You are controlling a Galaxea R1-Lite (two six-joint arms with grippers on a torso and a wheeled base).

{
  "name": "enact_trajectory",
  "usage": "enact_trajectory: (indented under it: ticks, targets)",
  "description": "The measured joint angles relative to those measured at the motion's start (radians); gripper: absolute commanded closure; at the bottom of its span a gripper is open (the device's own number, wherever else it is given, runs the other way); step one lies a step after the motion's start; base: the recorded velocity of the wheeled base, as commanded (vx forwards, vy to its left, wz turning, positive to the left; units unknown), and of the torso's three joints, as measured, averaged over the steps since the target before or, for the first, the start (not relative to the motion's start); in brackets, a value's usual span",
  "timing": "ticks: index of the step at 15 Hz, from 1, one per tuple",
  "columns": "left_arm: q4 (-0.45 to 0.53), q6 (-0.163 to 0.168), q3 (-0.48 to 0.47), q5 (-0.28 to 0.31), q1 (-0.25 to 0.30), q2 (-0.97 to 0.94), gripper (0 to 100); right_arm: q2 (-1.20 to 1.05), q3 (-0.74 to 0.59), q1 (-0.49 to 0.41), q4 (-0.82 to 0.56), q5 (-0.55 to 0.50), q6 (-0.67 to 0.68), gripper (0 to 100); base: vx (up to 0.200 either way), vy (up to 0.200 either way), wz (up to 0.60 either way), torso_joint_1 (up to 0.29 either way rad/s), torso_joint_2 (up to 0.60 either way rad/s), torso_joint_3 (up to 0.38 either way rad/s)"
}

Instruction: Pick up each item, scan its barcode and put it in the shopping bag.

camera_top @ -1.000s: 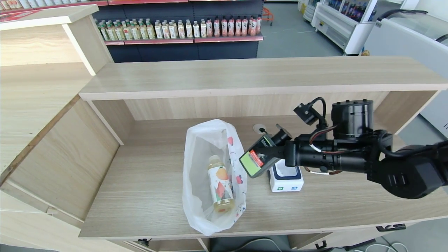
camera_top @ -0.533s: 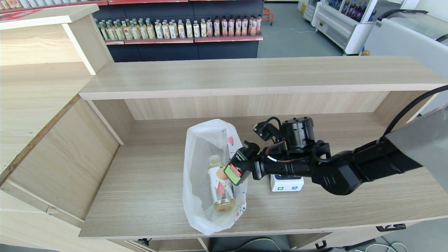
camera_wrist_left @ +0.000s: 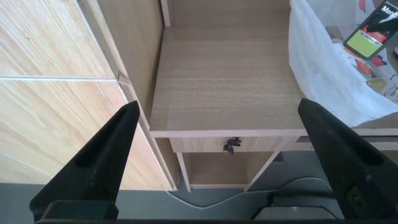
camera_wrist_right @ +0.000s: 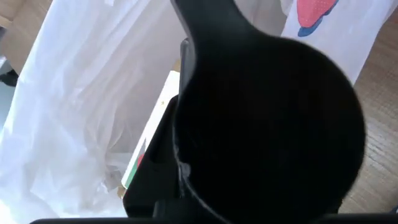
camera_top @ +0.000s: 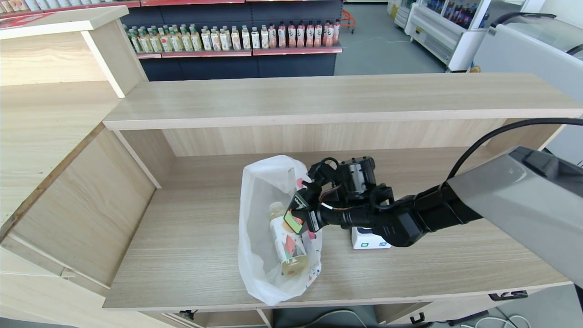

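Observation:
The white shopping bag (camera_top: 262, 255) lies open on the wooden counter (camera_top: 191, 246), with a drink bottle (camera_top: 287, 243) inside it. My right gripper (camera_top: 301, 212) is shut on a small dark box with a green and red label (camera_top: 294, 219). It holds the box at the bag's mouth, just above the bottle. In the right wrist view the bag's thin plastic (camera_wrist_right: 68, 118) is close below, and an edge of the box (camera_wrist_right: 151, 140) shows. My left gripper (camera_wrist_left: 217, 106) hangs open and holds nothing, off the counter's near left corner. From there the bag (camera_wrist_left: 323, 68) and the box (camera_wrist_left: 372, 36) show.
A small white barcode scanner (camera_top: 370, 239) stands on the counter right of the bag, partly under my right arm. A raised ledge (camera_top: 337, 98) runs along the back, and a wooden side wall (camera_top: 86, 205) closes the left. The counter's front edge (camera_wrist_left: 224, 132) is near the left gripper.
My right arm has swung left and down, carrying the box from above the scanner to the bag's mouth. The bag and bottle have stayed put.

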State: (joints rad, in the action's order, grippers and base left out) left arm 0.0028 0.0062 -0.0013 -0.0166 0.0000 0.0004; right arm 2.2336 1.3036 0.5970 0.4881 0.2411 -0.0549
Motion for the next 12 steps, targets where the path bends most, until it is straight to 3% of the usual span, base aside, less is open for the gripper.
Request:
enact_trajectory:
  ticks: [6,12]
  targets:
    - [0.000,0.000,0.000,0.000,0.000,0.000,0,0.048,0.033,-0.022,-0.015,-0.085,-0.080,100,0.000,0.000,0.00,0.000,0.00,0.000]
    - [0.000,0.000,0.000,0.000,0.000,0.000,0,0.099,0.128,-0.015,-0.001,-0.085,-0.081,100,0.000,0.000,0.00,0.000,0.00,0.000]
